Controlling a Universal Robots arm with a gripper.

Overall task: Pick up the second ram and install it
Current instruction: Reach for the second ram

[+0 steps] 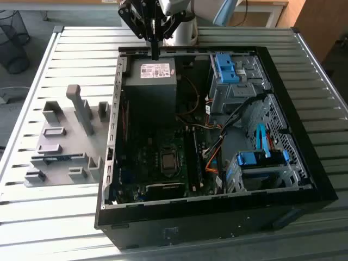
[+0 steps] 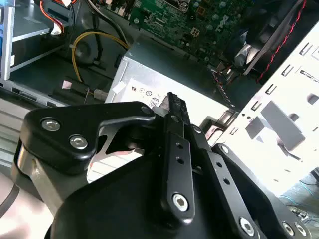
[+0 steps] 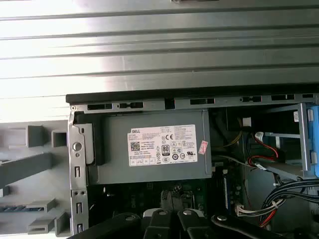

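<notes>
On the slatted metal table a black computer case lies on its side with its panel off, so you look straight down into it. Outside the case, on the exterior view's left of it, a grey fixture plate rests on the slats just beside the case wall, with several upright blocks standing on it. Inside the case, at the end farthest from the exterior camera, sits the grey power supply with a white label on its top face. The green motherboard covers the case floor next to it, towards the nearer end. The gripper hangs over that far end of the case, above the rim by the power supply. In the second wrist view its black fingers run up to tips pressed close together (nothing shows between them). The second ram lies in a holder on the fixture plate, outside the case and well apart from the gripper.
</notes>
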